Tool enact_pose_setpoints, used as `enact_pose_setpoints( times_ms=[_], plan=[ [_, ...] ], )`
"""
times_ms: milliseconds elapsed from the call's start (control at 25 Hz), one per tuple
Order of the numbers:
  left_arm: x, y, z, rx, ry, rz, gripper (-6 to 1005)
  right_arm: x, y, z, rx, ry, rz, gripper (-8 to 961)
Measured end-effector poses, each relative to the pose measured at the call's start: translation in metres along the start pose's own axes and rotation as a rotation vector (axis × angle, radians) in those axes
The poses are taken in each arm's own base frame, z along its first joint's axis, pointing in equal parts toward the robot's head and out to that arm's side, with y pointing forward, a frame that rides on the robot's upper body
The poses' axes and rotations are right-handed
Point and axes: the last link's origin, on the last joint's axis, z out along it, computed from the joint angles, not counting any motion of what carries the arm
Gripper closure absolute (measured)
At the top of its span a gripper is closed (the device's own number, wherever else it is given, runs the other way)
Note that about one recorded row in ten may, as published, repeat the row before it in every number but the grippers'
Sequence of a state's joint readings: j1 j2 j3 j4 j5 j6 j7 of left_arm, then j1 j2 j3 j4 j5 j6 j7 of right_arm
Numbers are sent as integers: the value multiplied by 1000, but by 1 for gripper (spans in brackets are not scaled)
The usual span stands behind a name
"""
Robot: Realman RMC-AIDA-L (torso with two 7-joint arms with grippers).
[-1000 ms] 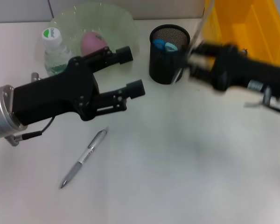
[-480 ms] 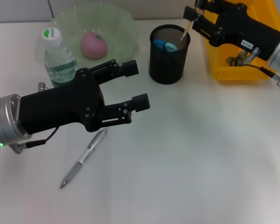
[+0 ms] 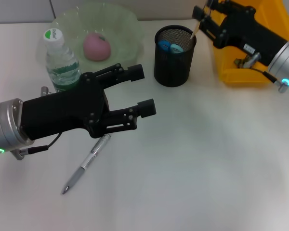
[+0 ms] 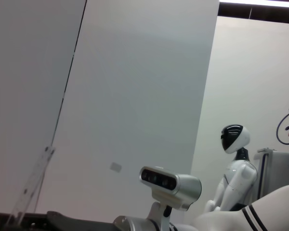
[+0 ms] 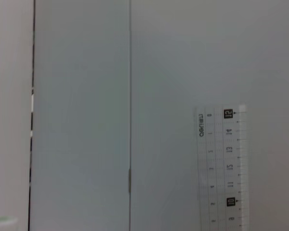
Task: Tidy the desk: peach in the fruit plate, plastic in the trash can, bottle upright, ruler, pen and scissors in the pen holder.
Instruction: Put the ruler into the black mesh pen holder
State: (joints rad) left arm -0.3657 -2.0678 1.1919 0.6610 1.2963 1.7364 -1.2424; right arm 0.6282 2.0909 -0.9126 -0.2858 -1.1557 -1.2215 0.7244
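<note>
The ruler (image 3: 194,30) is a thin, clear strip with printed scale marks, and in the head view only a short pale sliver of it shows, slanting down from the right gripper (image 3: 202,21) toward the rim of the black mesh pen holder (image 3: 174,57). In the right wrist view the ruler (image 5: 221,168) stands out against a plain wall, its numbers easy to read. The right gripper's fingers are pinched on the ruler's lower part, just above the holder's far edge and in front of the yellow bin (image 3: 248,38). Blue scissor handles (image 3: 169,46) sit inside the holder.

Over on the left, the left gripper (image 3: 142,90) hangs above the white desk (image 3: 207,168) with its fingers spread wide, holding nothing. The silver pen (image 3: 86,163) lies flat on the desk just below it. The bottle (image 3: 60,60) stands upright beside the green fruit plate (image 3: 123,21), with the pink peach (image 3: 97,46) resting in the plate.
</note>
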Motion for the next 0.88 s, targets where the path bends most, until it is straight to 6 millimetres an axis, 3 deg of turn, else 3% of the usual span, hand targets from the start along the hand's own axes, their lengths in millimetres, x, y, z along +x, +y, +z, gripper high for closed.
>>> enact_pose_setpoints(
  times_ms=[880],
  plan=[
    [0, -1, 4, -10, -10, 1, 192, 11, -1, 7, 32, 67, -30, 482]
  ],
)
